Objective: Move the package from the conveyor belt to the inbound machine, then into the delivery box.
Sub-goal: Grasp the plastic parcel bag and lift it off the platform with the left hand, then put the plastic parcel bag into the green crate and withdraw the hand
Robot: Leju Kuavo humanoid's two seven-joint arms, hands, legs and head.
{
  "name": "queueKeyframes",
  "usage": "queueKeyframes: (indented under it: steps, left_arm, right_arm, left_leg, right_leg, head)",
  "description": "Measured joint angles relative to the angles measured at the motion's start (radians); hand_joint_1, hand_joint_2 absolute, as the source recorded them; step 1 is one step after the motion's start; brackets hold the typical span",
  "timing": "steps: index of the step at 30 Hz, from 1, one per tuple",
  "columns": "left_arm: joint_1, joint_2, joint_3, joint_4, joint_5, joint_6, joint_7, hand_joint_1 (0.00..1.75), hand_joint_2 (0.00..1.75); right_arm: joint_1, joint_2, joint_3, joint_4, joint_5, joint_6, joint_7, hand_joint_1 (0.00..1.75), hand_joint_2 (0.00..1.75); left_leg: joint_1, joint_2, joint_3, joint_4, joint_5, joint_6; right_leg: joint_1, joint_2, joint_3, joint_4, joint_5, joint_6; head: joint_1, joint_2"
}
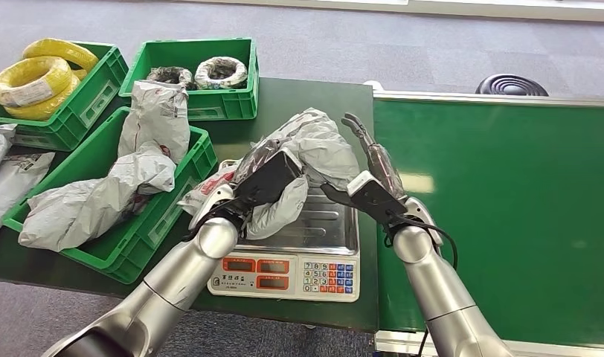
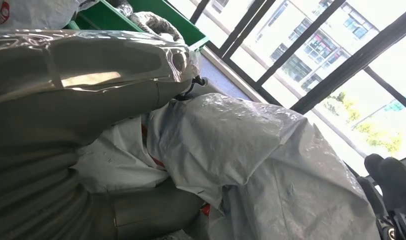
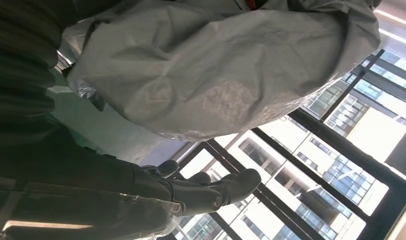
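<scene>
Left hand has got the grey poly-mailer package clamped in its fingers, holding it right over the steel pan of the weighing scale. My read is the scale is the "inbound machine", and the bag is now being carried off it to the left. Can't tell if the bag is clear of the pan yet; the lower folds at least look like they touch the metal.

Right hand is just beside the bag on its conveyor side, fingers apart and stretched out, holding nothing. Looks like a steadying palm more than a grip, though whether it actually touches the plastic I can't say.

Green conveyor belt sits to the right of the scale, so the package is already off it. Nearest green crate on the left, with other grey mailers in it, is presumably the delivery box.
</scene>
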Motion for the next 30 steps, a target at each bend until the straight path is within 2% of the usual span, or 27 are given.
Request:
queueKeyframes:
  steps: [2,5,11,17,20,23,26,30]
  left_arm:
    - [0.004,0.002,0.008,-0.012,0.003,0.019,-0.007,1.75,1.75]
    - [0.010,0.009,0.032,-0.056,0.021,0.096,-0.029,1.75,1.75]
    - [-0.011,0.066,0.158,-0.277,0.024,0.237,-0.028,1.75,1.75]
    - [-0.053,0.147,0.314,-0.445,-0.147,0.467,-0.054,1.75,1.75]
    - [-0.052,0.184,0.407,-0.477,-0.257,0.537,-0.060,1.75,1.75]
    - [-0.067,0.230,0.499,-0.448,-0.384,0.515,0.019,1.75,1.75]
    - [-0.112,0.297,0.560,-0.322,-0.422,0.426,0.119,1.75,1.75]
    - [-0.165,0.360,0.600,-0.104,-0.416,0.378,0.143,1.75,1.75]
  right_arm:
    - [0.001,0.001,-0.002,-0.002,0.000,-0.001,0.000,0.00,1.75]
    - [0.008,0.004,-0.007,-0.011,0.002,-0.012,0.001,0.00,1.75]
    - [0.040,0.005,-0.045,-0.056,-0.002,-0.043,0.000,0.00,1.75]
    - [0.076,-0.009,-0.079,-0.078,-0.028,-0.071,-0.013,0.00,1.75]
    - [0.124,-0.018,-0.083,-0.105,-0.033,-0.087,-0.019,0.00,1.75]
    - [0.169,-0.025,-0.084,-0.139,-0.030,-0.096,-0.012,0.00,1.75]
    - [0.192,-0.033,-0.087,-0.163,-0.029,-0.098,0.004,0.00,1.75]
    - [0.191,-0.042,-0.088,-0.163,-0.031,-0.091,0.015,0.00,1.75]
  left_leg:
    - [0.000,0.000,0.000,0.000,0.000,0.000]
    - [0.000,0.000,0.000,0.000,0.000,0.000]
    - [0.001,0.001,0.000,0.000,0.000,0.000]
    - [0.001,0.003,0.000,0.000,0.000,0.000]
    - [0.000,0.002,0.000,0.000,0.000,0.000]
    - [0.000,0.003,0.000,-0.001,0.000,0.000]
    - [0.000,0.003,0.001,-0.001,0.001,-0.001]
    - [0.001,0.005,0.001,-0.001,0.003,-0.003]
  right_leg:
    - [0.000,0.000,0.000,0.000,0.000,0.000]
    - [0.000,0.000,0.000,0.000,0.000,0.000]
    - [0.001,0.000,-0.001,0.001,0.000,0.000]
    - [0.001,0.001,-0.001,0.001,0.000,0.000]
    - [0.001,0.001,-0.001,0.001,0.000,0.000]
    - [0.000,0.001,-0.001,0.001,0.000,0.000]
    - [0.001,0.001,-0.002,0.001,0.000,-0.001]
    - [0.001,0.002,-0.002,0.002,0.002,-0.003]
  head:
    - [0.000,0.000]
    - [0.000,0.000]
    - [0.000,0.000]
    - [0.000,0.000]
    - [0.000,0.000]
    - [0.000,0.000]
    - [0.000,0.000]
    - [0.000,0.000]
